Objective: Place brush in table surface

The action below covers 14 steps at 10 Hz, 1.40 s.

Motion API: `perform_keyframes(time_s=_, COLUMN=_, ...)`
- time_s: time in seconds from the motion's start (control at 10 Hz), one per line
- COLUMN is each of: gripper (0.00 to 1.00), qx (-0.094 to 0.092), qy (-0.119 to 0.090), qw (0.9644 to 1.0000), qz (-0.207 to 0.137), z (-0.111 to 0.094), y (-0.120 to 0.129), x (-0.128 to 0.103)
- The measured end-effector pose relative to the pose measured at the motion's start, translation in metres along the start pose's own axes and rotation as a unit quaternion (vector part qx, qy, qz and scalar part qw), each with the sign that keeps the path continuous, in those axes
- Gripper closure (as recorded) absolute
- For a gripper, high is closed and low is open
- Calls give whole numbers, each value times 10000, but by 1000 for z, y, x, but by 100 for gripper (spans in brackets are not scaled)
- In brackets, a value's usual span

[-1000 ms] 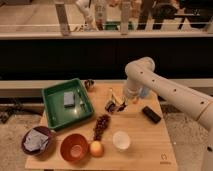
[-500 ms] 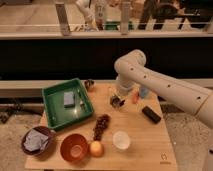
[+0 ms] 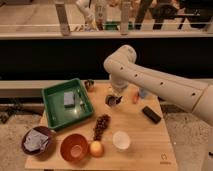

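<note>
At the near right corner of the table (image 3: 145, 142) sits a small dark logo (image 3: 163, 157), too small to read; no other writing shows. Arm (image 3: 150, 80) enters from the right, white, bending down to the gripper (image 3: 116, 99), which hangs well above the far middle of the table, just right of the tray (image 3: 52, 112). Whether it is apart or clamped cannot be told, since dark shapes crowd beneath it. Brush (image 3: 112, 101) appears as a pale, dark-rimmed head right under the gripper; contact with the surface is not clear. Tray is green, tilted on the far left part of the table, its left corner near the edge, with a grey block (image 3: 69, 98) inside. A small dark cup (image 3: 89, 84) stands at the far edge beside the tray's far corner. Right of the gripper are an orange item (image 3: 134, 97) and a bluish one (image 3: 143, 93), near the far right edge. A black block (image 3: 151, 114) lies close to the right edge. Grapes (image 3: 101, 126) lie mid-table, just near of the tray. Along the near edge, from left: dark bowl (image 3: 36, 142) with a grey cloth overhanging the left edge, orange bowl (image 3: 74, 147), orange fruit (image 3: 96, 148), white cup (image 3: 121, 140). Bare wood lies open between the white cup, the black block and the logo corner.
</note>
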<state>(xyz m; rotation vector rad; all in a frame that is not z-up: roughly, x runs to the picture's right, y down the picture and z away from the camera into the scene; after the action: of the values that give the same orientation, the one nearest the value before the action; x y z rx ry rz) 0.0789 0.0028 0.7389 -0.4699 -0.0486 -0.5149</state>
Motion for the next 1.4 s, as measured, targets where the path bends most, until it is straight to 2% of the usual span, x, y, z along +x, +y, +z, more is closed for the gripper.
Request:
perform_keyframes(time_s=0.4, gripper=100, qx=17, qy=12, qw=10000, qz=39, z=-7, y=1, x=2)
perform_keyframes(time_s=0.7, gripper=100, qx=-3, qy=-79, qw=9999, qz=97, z=-5, y=3, x=2)
perform_keyframes(time_s=1.4, gripper=100, qx=-302, qy=-497, qw=9981, qz=178, z=37, y=15, x=-5)
